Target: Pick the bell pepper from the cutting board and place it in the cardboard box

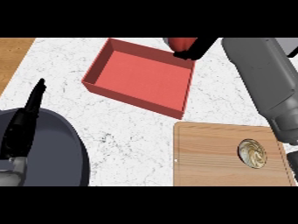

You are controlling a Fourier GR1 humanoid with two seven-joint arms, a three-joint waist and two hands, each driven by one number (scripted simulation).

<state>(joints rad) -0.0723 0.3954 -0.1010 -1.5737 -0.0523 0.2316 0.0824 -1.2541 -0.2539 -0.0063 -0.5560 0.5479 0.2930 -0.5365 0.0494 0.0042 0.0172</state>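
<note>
The black fingers (pixel 193 50) of the right hand (pixel 199 47) are curled round the red, glossy bell pepper (pixel 180 43), which shows only as a rounded patch on their left, at the view's upper edge. The pepper is carried in the air, above the far right corner of the red, rectangular, open-topped cardboard box (pixel 98 70), more over the rim than over the floor.

The likely risk is letting go here: the pepper could strike the wall's top edge and roll outside onto the white marbled desk (pixel 132 131). A shift leftward, toward the box's middle, looks needed first.

The pale wooden cutting board (pixel 209 153) lies near the lower right with the pepper gone from it. The left hand (pixel 23 124) rests open, fingers up, over a dark grey round pan (pixel 67 148).
</note>
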